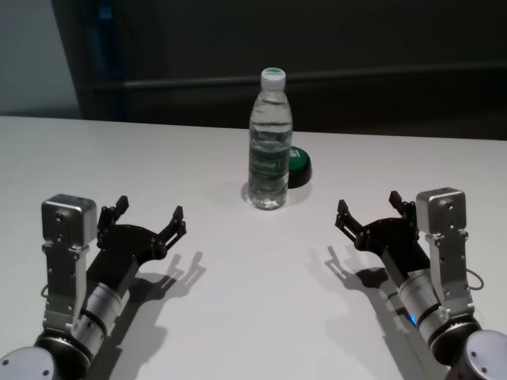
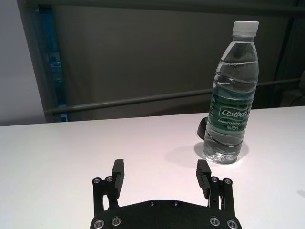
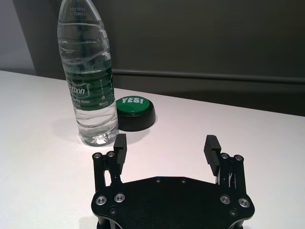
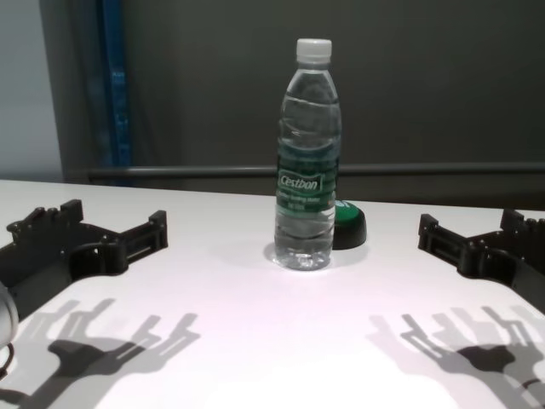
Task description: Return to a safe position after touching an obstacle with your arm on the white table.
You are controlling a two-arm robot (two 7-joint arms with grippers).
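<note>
Left gripper (image 1: 147,216): nearest the head camera at about 8 o'clock, fingers spread wide, holding nothing, hovering low over the table with its shadow just beneath.
Right gripper (image 1: 372,207): at about 4 o'clock, jaws likewise wide apart and empty, poised just above the surface.
Open room: bare white table (image 1: 253,317) stretches between the two grippers and towards the near edge; the far edge runs across at 12 o'clock, behind the bottle.
Bottle (image 1: 269,141): stands upright on the table at 12 o'clock, well apart from both grippers, roughly midway between them and farther out; white cap on, dark green "Cestbon" label around its middle.
Black puck (image 1: 299,165): low, green-topped, marked "YES!" in the right wrist view, just behind the bottle at its 2 o'clock side; whether they touch I cannot tell.
Surface: smooth, matte, plain white.
Room: dark wall (image 1: 356,39) behind, with a horizontal rail (image 4: 170,173) across it.
</note>
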